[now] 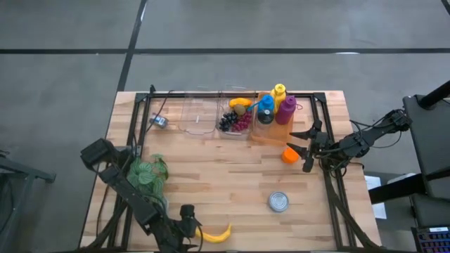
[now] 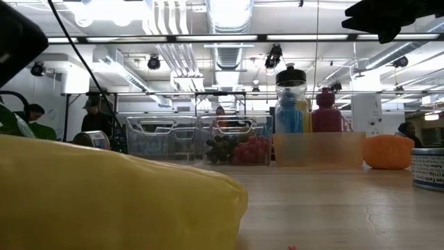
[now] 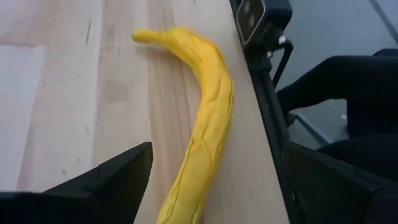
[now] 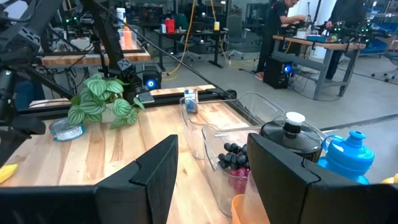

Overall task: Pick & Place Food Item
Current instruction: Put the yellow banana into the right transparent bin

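Two fingers of our left gripper (image 3: 211,186) stand apart astride the banana (image 3: 202,124); our right gripper (image 1: 304,149) waits half apart.

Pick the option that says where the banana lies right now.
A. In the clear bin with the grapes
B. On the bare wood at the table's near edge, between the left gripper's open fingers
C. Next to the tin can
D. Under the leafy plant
B: the banana lies flat on the wood at the table edge, and the left gripper has its fingers spread on either side of it, not closed.
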